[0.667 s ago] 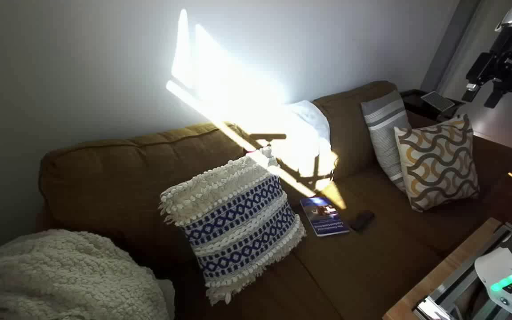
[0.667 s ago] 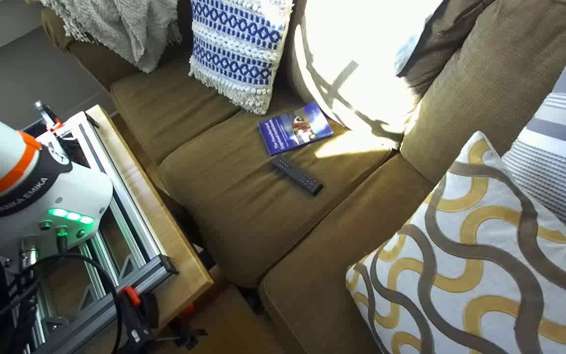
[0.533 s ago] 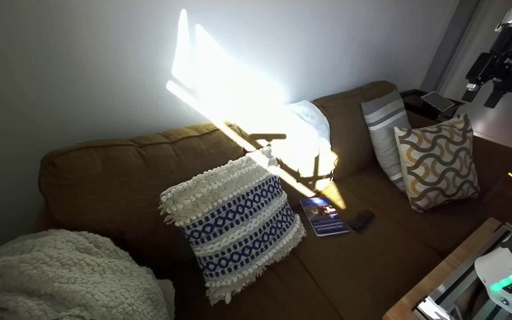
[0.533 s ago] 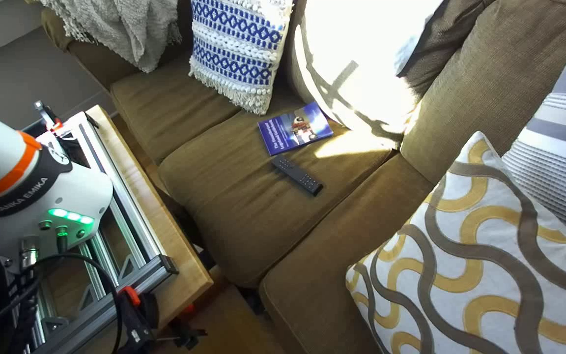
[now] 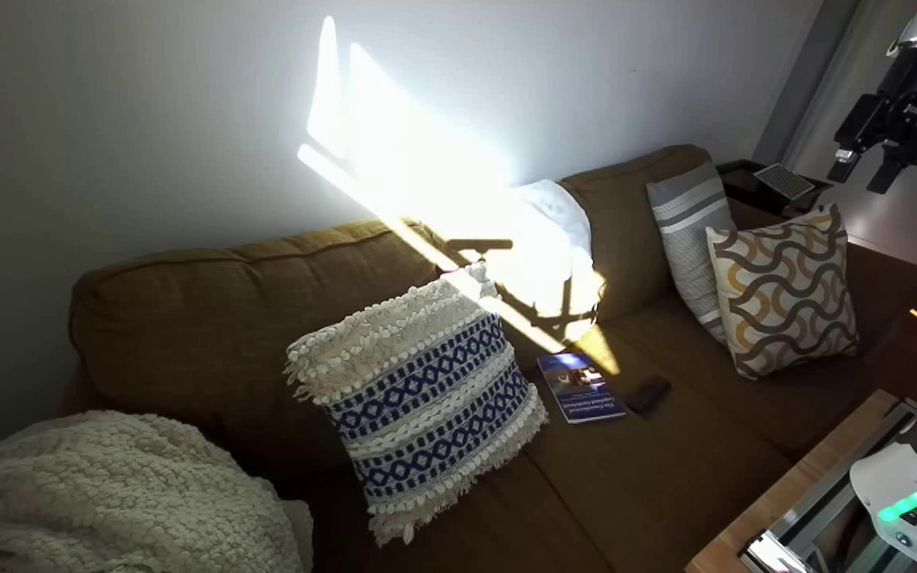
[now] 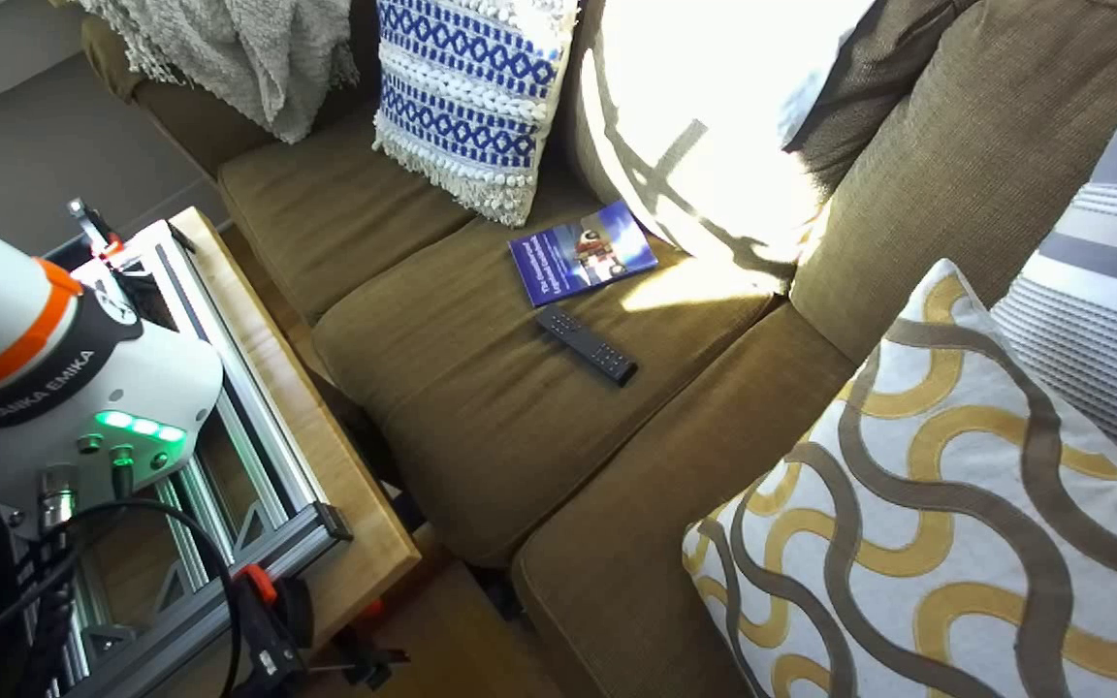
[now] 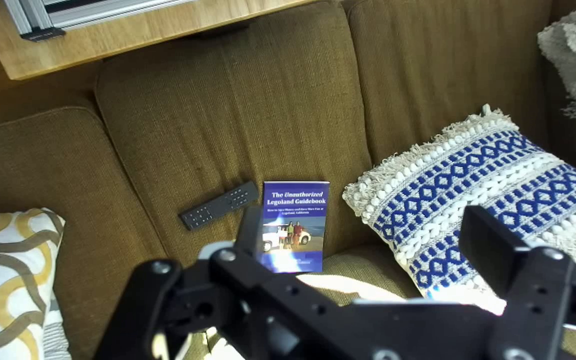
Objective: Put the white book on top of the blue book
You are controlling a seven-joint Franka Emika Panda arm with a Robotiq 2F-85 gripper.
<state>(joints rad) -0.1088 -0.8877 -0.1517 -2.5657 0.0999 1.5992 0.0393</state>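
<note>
The blue book [image 6: 583,252] lies flat on the brown sofa seat. It also shows in an exterior view [image 5: 582,387] and in the wrist view [image 7: 295,200], with its title and a car photo on the cover. The white book does not show in any view; it is hidden or out of view. My gripper [image 5: 862,177] hangs high in the air at the upper right of an exterior view, well away from the blue book. In the wrist view the gripper [image 7: 368,235] has its fingers wide apart with nothing between them. One finger overlaps the book's edge in that view.
A black remote [image 6: 586,345] lies beside the blue book. A blue-and-white knit pillow [image 6: 466,87] leans next to it. A sunlit round white cushion [image 6: 714,107] stands behind. A patterned pillow [image 6: 908,523] and the robot's wooden table [image 6: 365,523] border the seat.
</note>
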